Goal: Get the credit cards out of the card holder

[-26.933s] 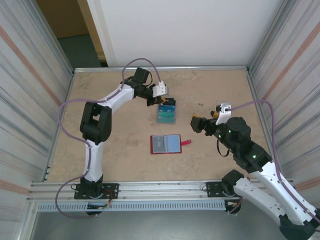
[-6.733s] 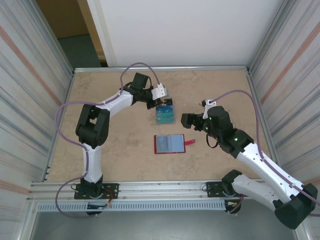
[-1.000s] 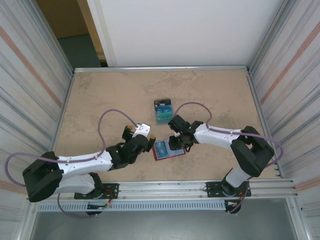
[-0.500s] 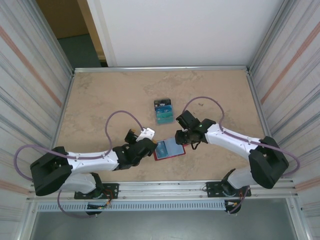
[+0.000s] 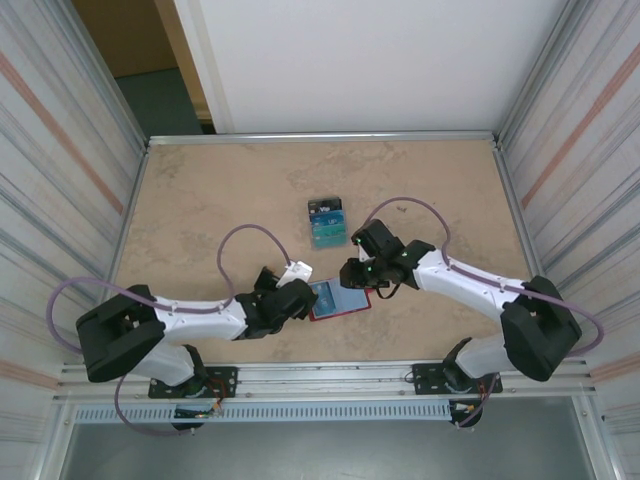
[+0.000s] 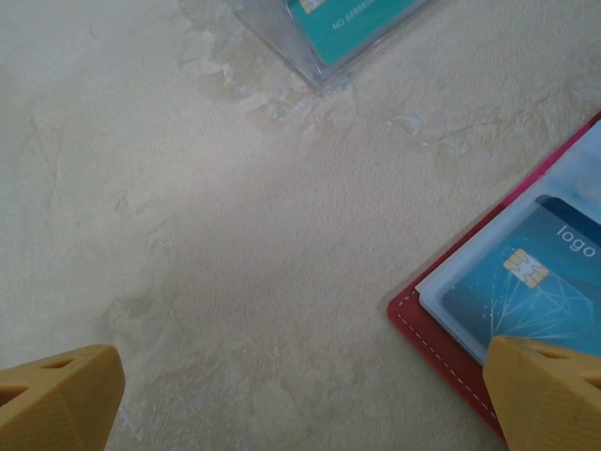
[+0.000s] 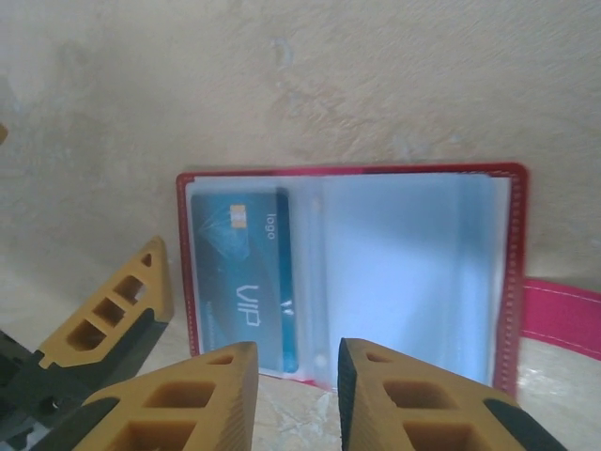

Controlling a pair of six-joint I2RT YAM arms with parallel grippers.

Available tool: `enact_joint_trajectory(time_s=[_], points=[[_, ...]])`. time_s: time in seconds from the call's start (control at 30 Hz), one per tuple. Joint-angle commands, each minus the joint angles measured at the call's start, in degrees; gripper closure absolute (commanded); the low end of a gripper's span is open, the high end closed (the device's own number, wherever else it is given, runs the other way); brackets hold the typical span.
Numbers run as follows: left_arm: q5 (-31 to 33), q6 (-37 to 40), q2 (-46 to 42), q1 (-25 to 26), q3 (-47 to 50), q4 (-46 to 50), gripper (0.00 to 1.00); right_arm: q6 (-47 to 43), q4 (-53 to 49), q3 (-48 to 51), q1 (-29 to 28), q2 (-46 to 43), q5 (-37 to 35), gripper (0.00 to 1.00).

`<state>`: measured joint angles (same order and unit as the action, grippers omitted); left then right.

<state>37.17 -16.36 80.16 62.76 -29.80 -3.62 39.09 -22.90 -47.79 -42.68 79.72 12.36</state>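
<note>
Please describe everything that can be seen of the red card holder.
The card holder is a red, leather-looking wallet, lying open and flat on the table. Inside are pale clear sleeves; in the right wrist view the left one holds a blue card marked VIP, the right one looks empty. A pink-red tab sticks out at its right. The right claw is over its far edge; contact cannot be told.

Even, diffuse light; pale table (image 5: 200, 200) bright, shadows faint and soft-edged. Wrist views slightly hazy; near yellow fingertips (image 7: 178, 404) out of focus. Mild pale glare on clear sleeves (image 7: 404, 272).
</note>
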Motion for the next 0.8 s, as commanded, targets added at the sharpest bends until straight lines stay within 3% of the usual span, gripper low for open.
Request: enact_joint_trajectory(time_s=[0.0,0.6,0.77], points=[[-0.2,-1.0,1.3,0.5,-1.4,0.3,0.01,2.5,3.4,1.4,0.1,2.4,5.3,0.75],[-1.3,-2.1,-2.0,0.5,-1.9,0.0,0.01,4.6,9.0,3.3,0.1,8.6,9.5,0.76],[-1.6,-1.8,0.9,0.5,-2.5,-1.0,0.01,4.7,9.8,3.3,-0.1,9.8,9.9,0.76]])
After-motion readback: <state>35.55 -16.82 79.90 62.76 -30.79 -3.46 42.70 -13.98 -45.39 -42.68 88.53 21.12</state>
